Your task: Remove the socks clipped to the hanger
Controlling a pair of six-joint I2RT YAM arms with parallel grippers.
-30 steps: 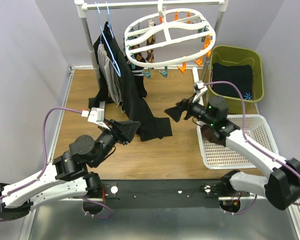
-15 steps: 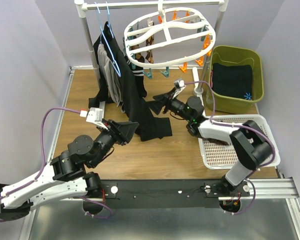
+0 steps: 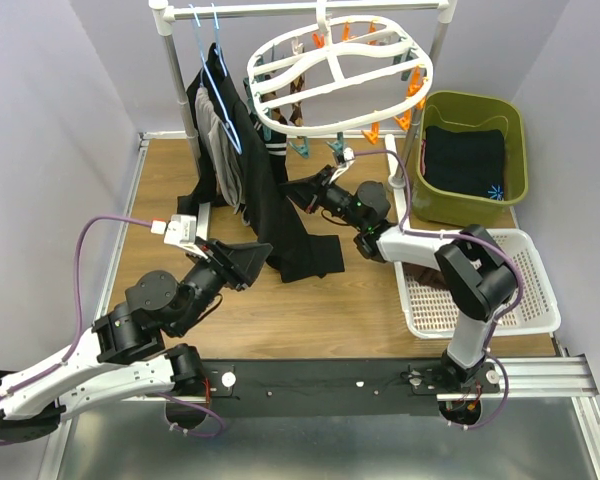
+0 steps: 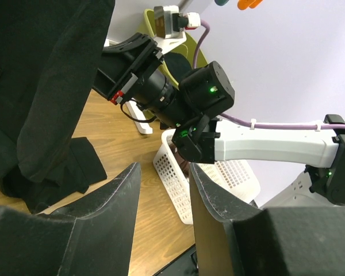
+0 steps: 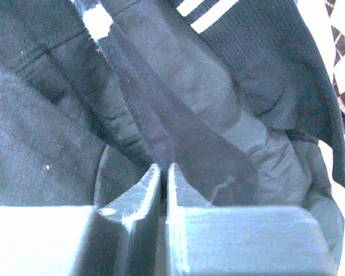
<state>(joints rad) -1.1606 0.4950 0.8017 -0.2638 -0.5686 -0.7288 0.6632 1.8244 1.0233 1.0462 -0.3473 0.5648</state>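
Jaws: right gripper (image 5: 162, 169) closed to a slit against dark cloth, nothing visibly held; left gripper (image 4: 164, 168) spread, empty.
Socks (image 5: 264, 46): soft, light, limp; hanging at 9 o'clock of hanger (image 3: 330, 127).
Hold: likely the lower foot end, well below the frame.
Beside: black garments (image 3: 270, 200), touching.

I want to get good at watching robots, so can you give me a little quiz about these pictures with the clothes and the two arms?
1. True or false: the left tool is holding a sock.
2. What lies in the green bin? A: a folded dark cloth. B: shoes. C: toy blocks.
3. Which tool reaches the black garments hanging below the white drying hanger?

Key
1. False: it is open and holds nothing.
2. A.
3. The right tool.
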